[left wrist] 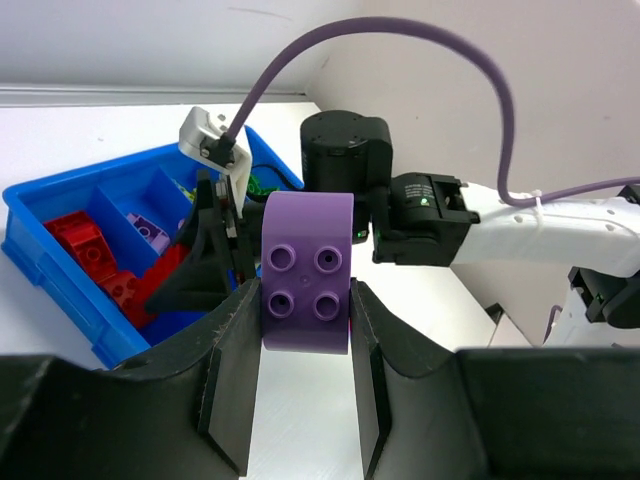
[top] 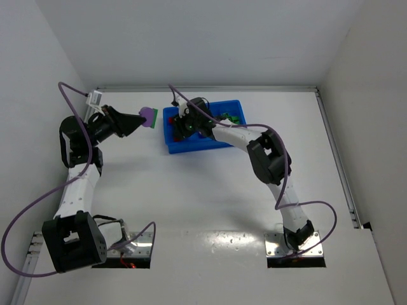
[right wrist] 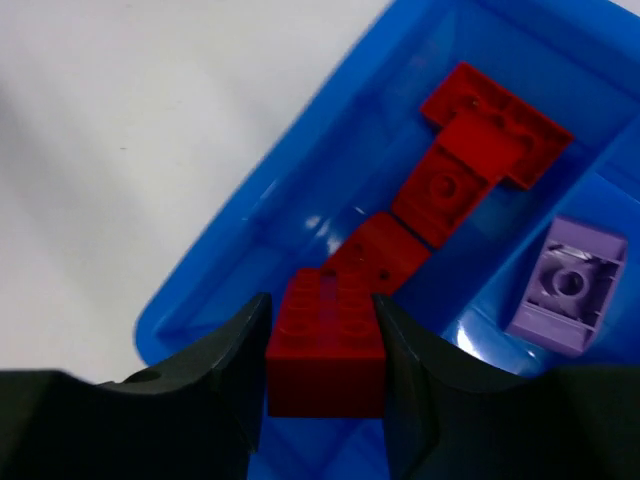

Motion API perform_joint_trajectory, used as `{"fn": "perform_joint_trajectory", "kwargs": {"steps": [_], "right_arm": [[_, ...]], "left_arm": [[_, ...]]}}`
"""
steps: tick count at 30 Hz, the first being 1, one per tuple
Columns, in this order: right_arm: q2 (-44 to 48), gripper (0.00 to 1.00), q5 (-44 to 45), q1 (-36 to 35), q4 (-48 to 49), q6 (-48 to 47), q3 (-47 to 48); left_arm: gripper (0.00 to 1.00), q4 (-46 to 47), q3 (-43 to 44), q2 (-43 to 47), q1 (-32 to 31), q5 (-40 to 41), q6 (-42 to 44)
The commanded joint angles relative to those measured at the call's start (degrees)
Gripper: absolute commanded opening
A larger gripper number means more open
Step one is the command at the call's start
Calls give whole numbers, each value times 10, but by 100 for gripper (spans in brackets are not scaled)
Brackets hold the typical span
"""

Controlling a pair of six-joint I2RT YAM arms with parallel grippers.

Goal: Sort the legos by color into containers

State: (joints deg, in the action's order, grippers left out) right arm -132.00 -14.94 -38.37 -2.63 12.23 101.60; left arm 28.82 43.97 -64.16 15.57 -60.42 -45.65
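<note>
Right gripper (top: 183,126) masks part of the tray (top: 198,147)

From above, the gripper covers the tray's left compartments, and the bricks (top: 230,117) showing past it are too small to count. In the right wrist view the tray runs off the top and right edges, and the red brick (right wrist: 328,340) sinks into shadow between the fingers (right wrist: 225,375). In the left wrist view the purple brick (left wrist: 305,275) and the right gripper hide the tray's right side.

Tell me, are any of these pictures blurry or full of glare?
Top external view: even light, glare patches on the table. Left wrist view: purple brick sharp, foreground dark. Right wrist view: red brick between the fingers slightly soft, table washed out, highlights on the blue tray.
</note>
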Motion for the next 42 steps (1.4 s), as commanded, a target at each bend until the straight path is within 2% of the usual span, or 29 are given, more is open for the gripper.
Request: {"fn": "perform_joint_trajectory", "kwargs": {"steps": [1,2,3,6,10,11,12,16,17,20,23,27,35,39,42], "right_arm": [[10,45,35,-1,28,-14,24],[10,48,35,-1,33,-19,19],[10,59,42,-1,33,-19,18],[21,74,27,-1,33,-19,13],[59,75,-66,9,46,4,-20],[92,75,-91,15,63,25,-53],[109,75,-138,23,99,37,-69],[168,75,-283,50,137,91,-106],[181,75,-347,56,157,118,-139],[238,75,-427,79,270,176,-225],[266,75,-456,85,356,245,-280],[278,76,-456,85,431,322,-301],[247,79,-439,56,440,373,-261],[226,94,-433,40,430,373,-241],[218,97,-428,28,430,373,-229]], "left_arm": [[0,9,9,11,7,-1,9],[0,9,9,11,7,-1,9],[0,9,9,11,7,-1,9],[0,14,3,11,7,-1,4],[0,31,-9,6,7,-7,-12],[0,37,-9,6,7,-7,-19],[0,43,-14,6,7,-12,-25],[0,83,-14,1,12,-12,-65],[0,92,-14,1,12,-12,-75],[0,106,-14,-15,12,-12,-95],[0,147,-35,-35,12,-12,-128],[0,165,-46,-58,7,-24,-146],[0,142,-46,-58,-55,-29,-117],[0,102,-46,-53,-79,-29,-82],[0,97,-46,-53,-85,-29,-77]]}}
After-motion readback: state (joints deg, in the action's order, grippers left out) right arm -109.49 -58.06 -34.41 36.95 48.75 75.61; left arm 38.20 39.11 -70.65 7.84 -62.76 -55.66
